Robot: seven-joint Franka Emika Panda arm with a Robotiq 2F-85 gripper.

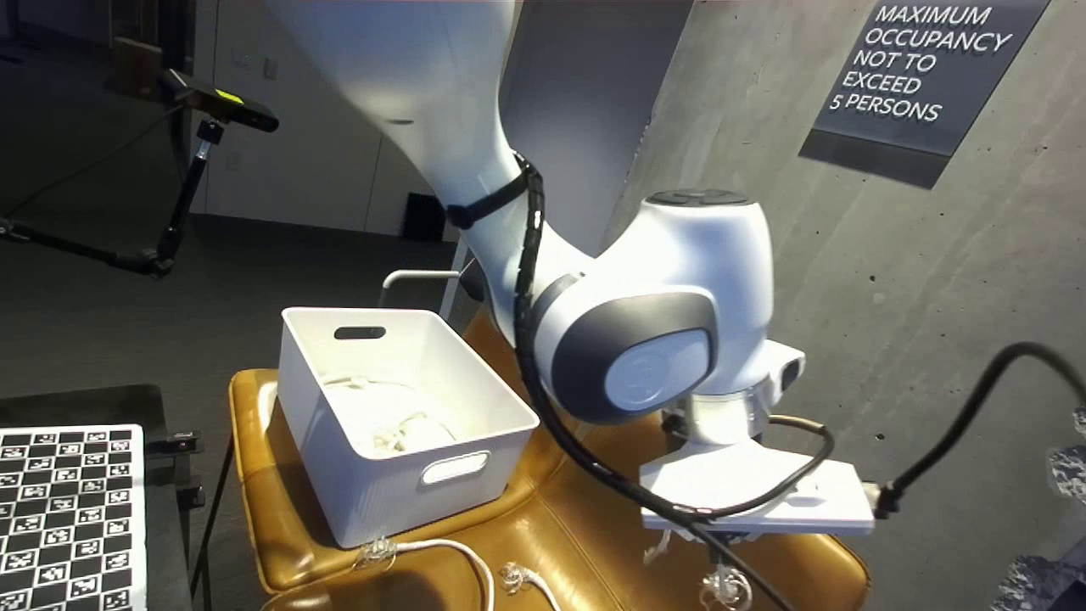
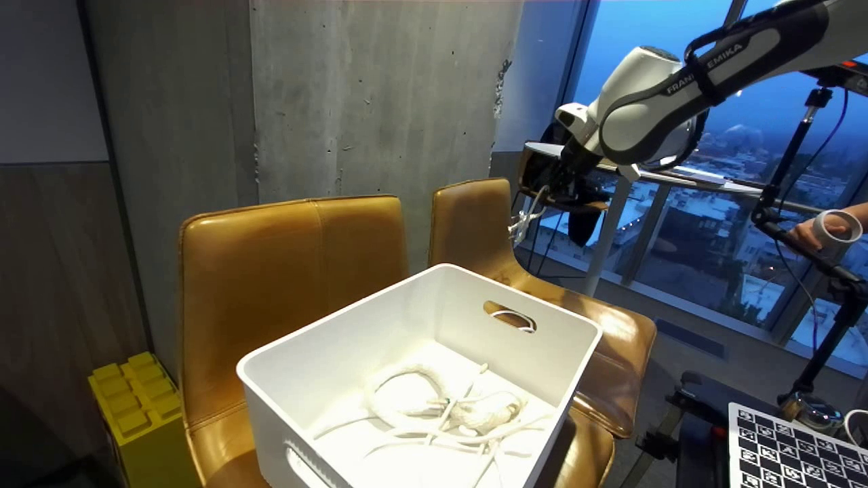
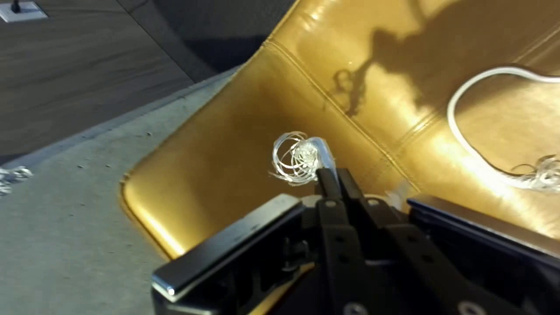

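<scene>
My gripper (image 3: 334,183) is shut on a white cable (image 3: 323,151) with a frayed, curly end that sticks out past the fingertips. The held cable also shows below the gripper in both exterior views (image 1: 727,587) (image 2: 523,222). My gripper (image 2: 568,186) is above a tan leather chair (image 3: 227,170), apart from the seat. Another white cable (image 3: 455,100) with frayed ends lies curved on the tan leather; it also shows in an exterior view (image 1: 450,547). A white bin (image 1: 407,501) with handle holes stands beside the gripper's area, with several white cables (image 2: 441,423) inside.
The bin (image 2: 366,325) stands on a tan chair (image 2: 291,264) by a concrete wall (image 1: 959,280). A camera on a jointed stand (image 1: 225,102), a checkered board (image 1: 68,518) and a yellow block (image 2: 139,400) are around. A person's hand (image 2: 807,234) shows at the right.
</scene>
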